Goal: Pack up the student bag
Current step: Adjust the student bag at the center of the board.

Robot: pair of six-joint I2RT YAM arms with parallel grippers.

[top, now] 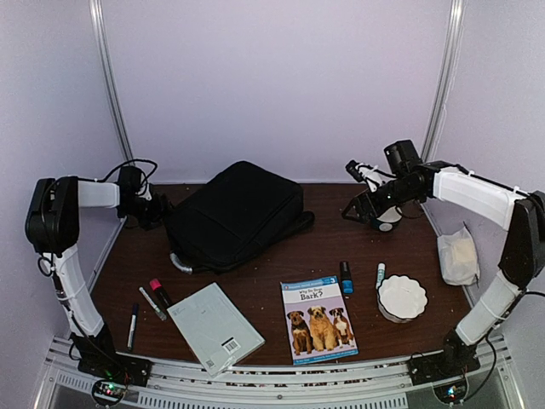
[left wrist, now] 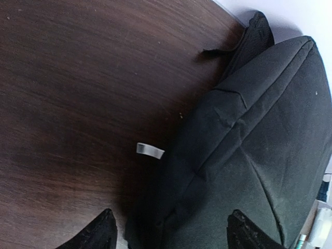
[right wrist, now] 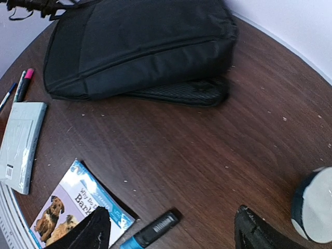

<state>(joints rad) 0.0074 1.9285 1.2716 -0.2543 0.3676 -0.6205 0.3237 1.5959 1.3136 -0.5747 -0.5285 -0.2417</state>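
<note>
Student bag point(top: 234, 213): lies flat between the two grippers; no opening shows.
Risk: the soft fabric may bunch or slide under a one-sided pull, so the bag drags instead of opening and the books have no way in.
Bag contents: hidden, cannot tell.
Left gripper point(left wrist: 171, 218): spread wide, holding nothing, over the bag's left edge.
Right gripper point(right wrist: 171, 212): spread, holding nothing, well right of the bag.
Grey book point(top: 215, 328), dog book point(top: 318, 319): in front of the bag.
White dish point(top: 402, 296): front-right of the bag, looks empty.
</note>
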